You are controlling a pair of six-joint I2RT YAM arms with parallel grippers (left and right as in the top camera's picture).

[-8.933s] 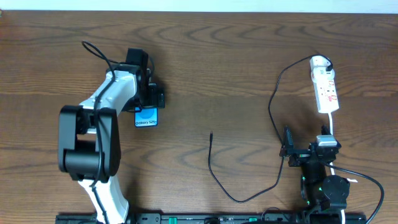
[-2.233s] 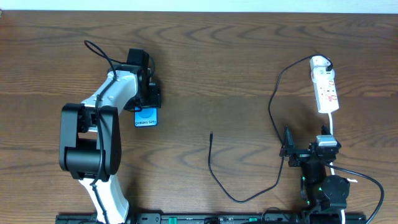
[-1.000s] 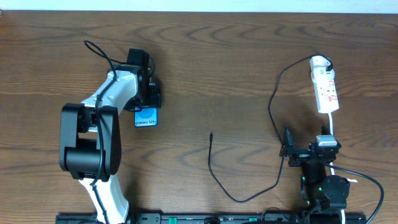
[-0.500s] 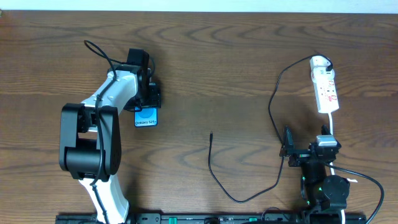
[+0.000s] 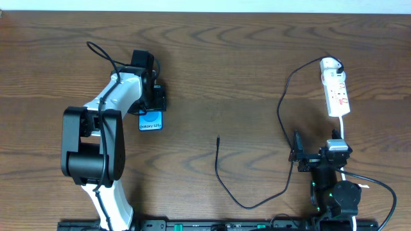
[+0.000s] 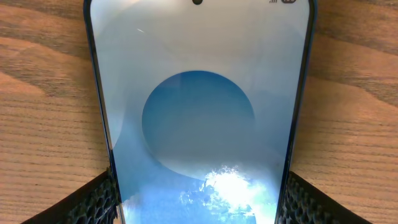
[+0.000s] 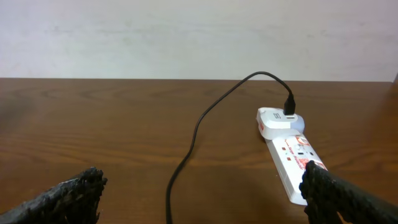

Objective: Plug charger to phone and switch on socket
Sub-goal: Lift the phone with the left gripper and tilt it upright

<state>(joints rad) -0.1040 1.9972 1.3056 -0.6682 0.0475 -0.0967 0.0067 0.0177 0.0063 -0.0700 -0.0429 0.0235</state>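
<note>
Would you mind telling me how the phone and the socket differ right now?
The phone is clamped in the left gripper; the socket lies free. The charger is plugged in at the socket's end, while its tip lies apart from the phone. Both are flat and oblong.
</note>
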